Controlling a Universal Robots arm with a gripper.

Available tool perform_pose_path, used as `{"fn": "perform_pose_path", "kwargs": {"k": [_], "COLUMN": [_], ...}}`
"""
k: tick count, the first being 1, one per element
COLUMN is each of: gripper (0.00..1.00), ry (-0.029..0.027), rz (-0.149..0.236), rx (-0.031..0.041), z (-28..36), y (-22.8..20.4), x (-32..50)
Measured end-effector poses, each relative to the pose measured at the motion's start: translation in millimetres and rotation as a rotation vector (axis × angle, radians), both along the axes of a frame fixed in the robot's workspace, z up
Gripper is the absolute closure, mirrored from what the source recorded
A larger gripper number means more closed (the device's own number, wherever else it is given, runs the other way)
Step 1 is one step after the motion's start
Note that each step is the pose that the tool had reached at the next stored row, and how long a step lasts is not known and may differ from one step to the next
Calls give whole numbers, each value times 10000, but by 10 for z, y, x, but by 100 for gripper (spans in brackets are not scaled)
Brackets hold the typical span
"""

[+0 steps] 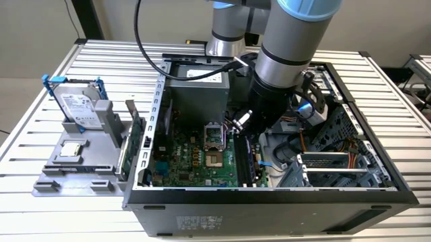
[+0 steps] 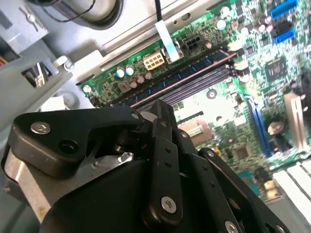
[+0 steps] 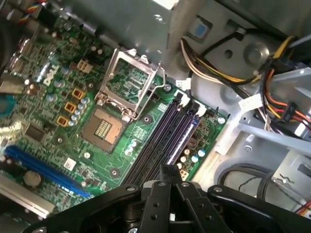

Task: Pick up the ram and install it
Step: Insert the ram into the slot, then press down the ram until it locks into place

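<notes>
So the ram (image 3: 182,137) looks parked in the outermost of the black slots (image 3: 156,141) on the motherboard (image 3: 58,121), with the gripper (image 3: 167,171) pressed together right over its far half. My worry: an off-center push leaves 1 end unseated or flexes the board.

One computer case (image 1: 269,201), one motherboard (image 1: 195,161), one hard drive (image 1: 75,105), one arm (image 1: 283,65).
</notes>
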State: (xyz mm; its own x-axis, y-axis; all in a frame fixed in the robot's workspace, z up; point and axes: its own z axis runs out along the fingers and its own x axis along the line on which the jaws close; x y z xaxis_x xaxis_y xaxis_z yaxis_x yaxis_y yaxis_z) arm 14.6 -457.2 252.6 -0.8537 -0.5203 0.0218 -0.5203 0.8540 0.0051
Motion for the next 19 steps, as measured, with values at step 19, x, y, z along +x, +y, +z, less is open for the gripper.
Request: {"fn": "perform_pose_path", "kwargs": {"k": [19], "gripper": [100], "ry": [-30], "rz": [3456], "rx": [-7], "z": [0], "y": [0], "x": [0]}}
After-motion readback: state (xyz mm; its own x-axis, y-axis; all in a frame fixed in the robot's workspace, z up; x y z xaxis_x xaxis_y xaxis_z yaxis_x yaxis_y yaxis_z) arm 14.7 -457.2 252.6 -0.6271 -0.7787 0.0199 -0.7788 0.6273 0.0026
